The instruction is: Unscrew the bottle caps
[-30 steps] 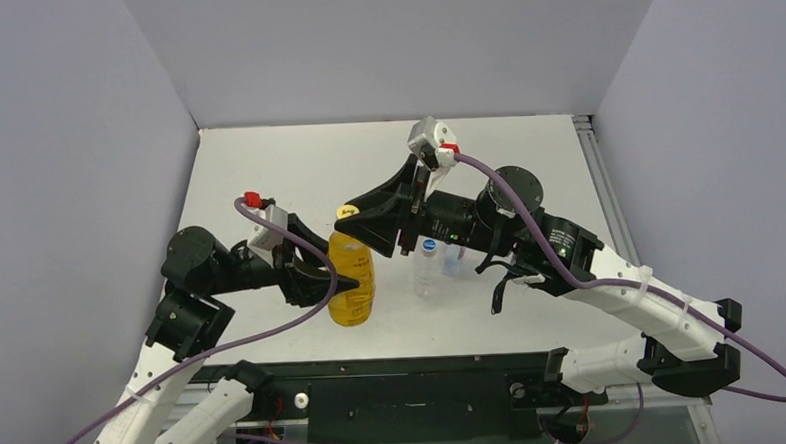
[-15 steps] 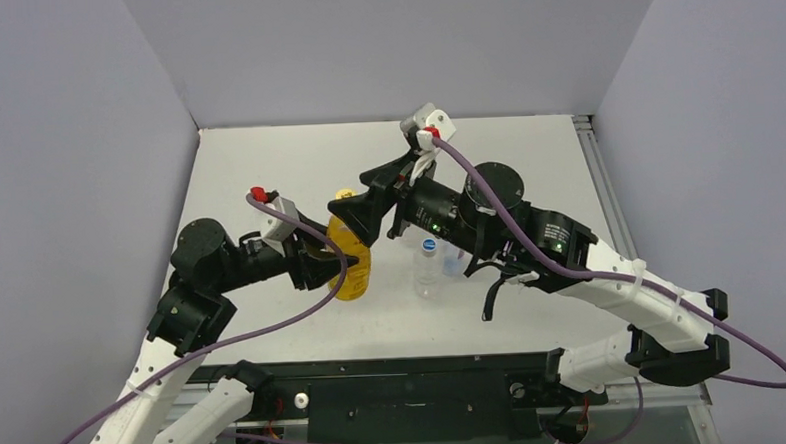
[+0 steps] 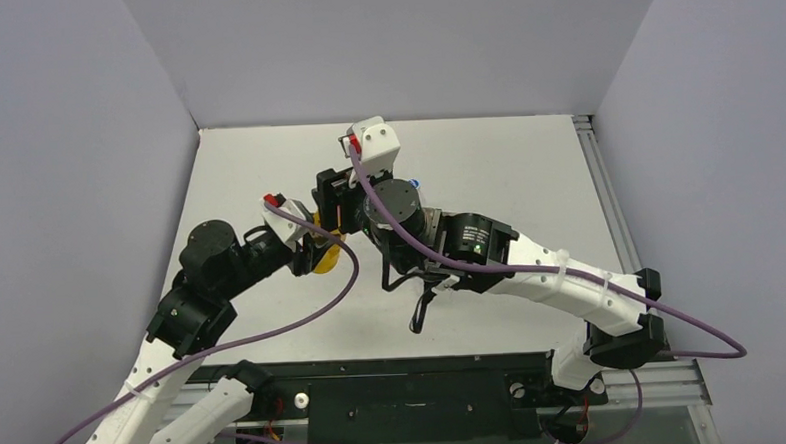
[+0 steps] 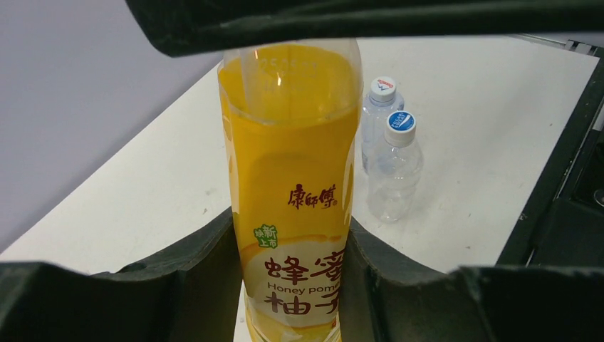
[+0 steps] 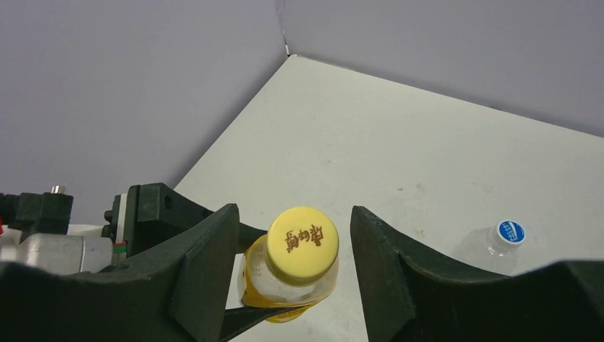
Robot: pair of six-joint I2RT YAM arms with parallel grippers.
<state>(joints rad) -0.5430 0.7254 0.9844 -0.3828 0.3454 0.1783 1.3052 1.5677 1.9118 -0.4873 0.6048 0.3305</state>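
Note:
The yellow-orange bottle (image 4: 292,192) stands upright, and my left gripper (image 4: 292,246) is shut on its lower body. In the top view the bottle (image 3: 323,263) is mostly covered by the arms. Its yellow cap (image 5: 303,244) sits between the fingers of my right gripper (image 5: 292,222), which is open, with a gap on each side of the cap. The right gripper (image 3: 333,203) reaches in level from the side, at the height of the cap. Two clear bottles (image 4: 394,171) with white caps, one blue-topped and one with red print, stand on the table beyond it. One of them (image 5: 498,246) shows in the right wrist view.
The white table (image 3: 527,166) is walled in by grey panels at the back and sides. The right arm (image 3: 470,249) reaches across the middle and mostly hides the clear bottles in the top view. The left arm's purple cable (image 3: 303,311) loops near the front.
My right arm has swung left and its open jaws now straddle the yellow cap. My left gripper has carried the yellow bottle slightly left and back. The clear bottles are now mostly hidden under the right arm.

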